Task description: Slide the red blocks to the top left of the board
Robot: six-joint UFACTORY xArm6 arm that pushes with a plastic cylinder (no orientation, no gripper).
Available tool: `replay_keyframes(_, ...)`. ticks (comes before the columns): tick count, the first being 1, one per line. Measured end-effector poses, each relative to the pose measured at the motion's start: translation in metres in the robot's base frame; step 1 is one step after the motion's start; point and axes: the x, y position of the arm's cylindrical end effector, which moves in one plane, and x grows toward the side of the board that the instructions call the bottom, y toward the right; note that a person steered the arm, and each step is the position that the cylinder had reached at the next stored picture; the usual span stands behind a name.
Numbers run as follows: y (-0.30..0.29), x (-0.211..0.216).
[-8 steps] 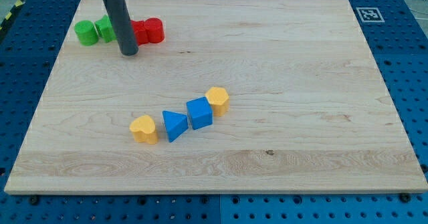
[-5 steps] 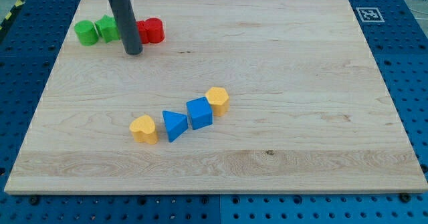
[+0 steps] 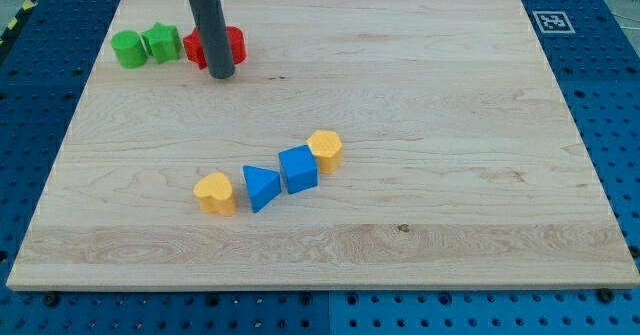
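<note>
Two red blocks sit at the board's top left, partly hidden by the rod: one [image 3: 192,49] shows to the rod's left, the other [image 3: 236,45] to its right. The left one is star-like, the right one round. My tip [image 3: 221,74] rests on the board just below them, roughly between the two. A green round block [image 3: 127,49] and a green star-like block [image 3: 160,43] stand in line to the left of the reds.
In the middle of the board lies a row: a yellow heart block [image 3: 215,192], a blue triangle [image 3: 261,187], a blue cube [image 3: 298,168] and a yellow hexagon block [image 3: 325,149]. A fiducial tag [image 3: 551,21] marks the top right corner.
My tip has slid to the right along the bottom side of the block row, from under the left red block to roughly between the two red blocks. The blocks have not visibly moved.
</note>
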Motion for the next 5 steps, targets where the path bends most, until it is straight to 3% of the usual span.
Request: replay_keyframes(5,0.003,-0.002)
